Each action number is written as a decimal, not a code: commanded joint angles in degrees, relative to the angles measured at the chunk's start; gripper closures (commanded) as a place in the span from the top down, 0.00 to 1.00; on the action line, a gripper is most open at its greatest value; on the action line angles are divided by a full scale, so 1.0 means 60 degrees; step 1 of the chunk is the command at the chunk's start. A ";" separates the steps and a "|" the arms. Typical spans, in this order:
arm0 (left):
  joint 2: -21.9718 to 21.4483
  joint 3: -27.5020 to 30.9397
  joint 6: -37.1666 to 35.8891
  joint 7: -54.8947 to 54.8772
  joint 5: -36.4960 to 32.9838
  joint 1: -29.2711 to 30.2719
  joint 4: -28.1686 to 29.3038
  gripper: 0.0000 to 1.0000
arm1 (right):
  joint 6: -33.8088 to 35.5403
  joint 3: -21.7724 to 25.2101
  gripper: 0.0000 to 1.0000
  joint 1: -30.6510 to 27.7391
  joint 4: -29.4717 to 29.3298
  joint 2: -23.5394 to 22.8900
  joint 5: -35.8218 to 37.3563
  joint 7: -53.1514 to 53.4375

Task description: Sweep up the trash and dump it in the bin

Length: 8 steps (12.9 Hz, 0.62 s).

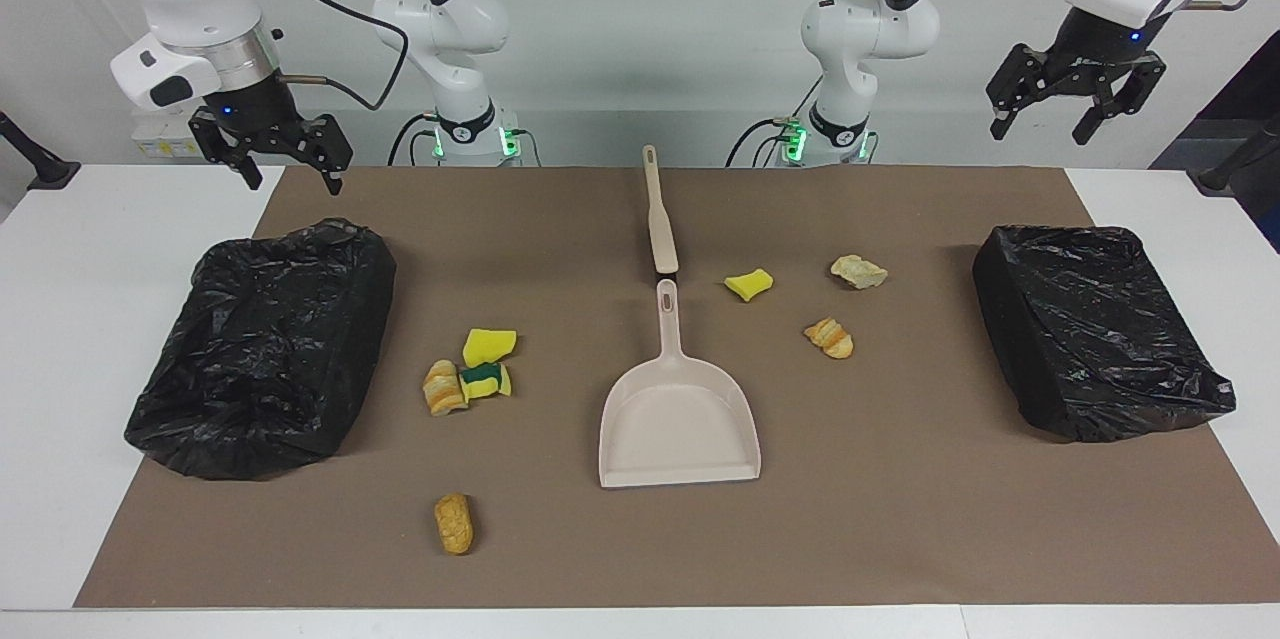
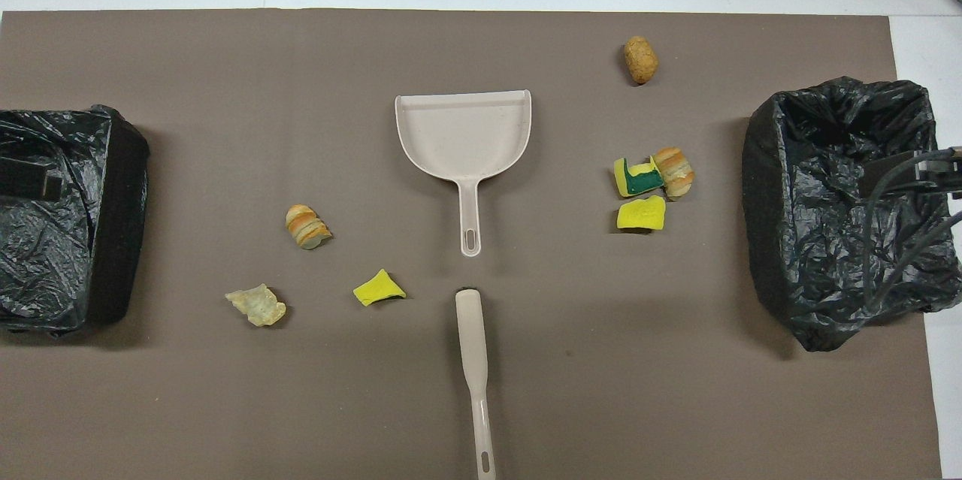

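Note:
A beige dustpan (image 1: 680,419) (image 2: 464,138) lies flat mid-mat, its handle pointing toward the robots. A beige brush (image 1: 660,219) (image 2: 473,360) lies in line with it, nearer the robots. The trash is scattered on both sides. Yellow sponge scraps (image 1: 489,346) (image 2: 641,213) and a bread chunk (image 1: 443,389) (image 2: 673,172) lie toward the right arm's end. A lone chunk (image 1: 454,523) (image 2: 640,59) lies farthest out. A yellow scrap (image 1: 749,284) (image 2: 378,288), a bread chunk (image 1: 830,338) and a pale piece (image 1: 858,271) lie toward the left arm's end. Right gripper (image 1: 293,181) and left gripper (image 1: 1042,131) hang open and empty, high above the table's ends.
Two bins lined with black bags stand on the brown mat, one at the right arm's end (image 1: 265,349) (image 2: 842,202) and one at the left arm's end (image 1: 1095,329) (image 2: 60,217). White tabletop (image 1: 100,319) borders the mat.

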<state>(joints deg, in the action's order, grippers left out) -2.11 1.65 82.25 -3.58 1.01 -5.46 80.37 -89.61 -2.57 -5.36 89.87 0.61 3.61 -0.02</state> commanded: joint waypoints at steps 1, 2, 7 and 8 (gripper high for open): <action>-0.0191 -0.0027 -0.0026 -0.0150 0.0110 0.0104 0.0198 1.00 | 0.1039 0.0033 1.00 -0.0073 -0.0660 -0.0216 -0.0292 0.0194; -0.0177 -0.0027 -0.0012 -0.0135 0.0110 0.0104 0.0184 1.00 | 0.1309 0.0076 1.00 -0.0132 -0.0971 -0.0363 -0.0671 0.0194; -0.0176 -0.0012 -0.0084 -0.0077 0.0110 0.0118 0.0183 1.00 | 0.0960 0.0048 1.00 -0.0015 -0.0783 -0.0277 -0.0675 0.0238; -0.0176 -0.0026 -0.0056 -0.0076 0.0110 0.0118 0.0183 1.00 | 0.0960 0.0062 1.00 -0.0030 -0.0769 -0.0262 -0.0690 0.0252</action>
<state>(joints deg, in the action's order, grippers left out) -2.11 1.67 82.25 -3.58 1.01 -5.45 80.38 -84.01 -2.26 -5.41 86.16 -0.44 0.37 0.03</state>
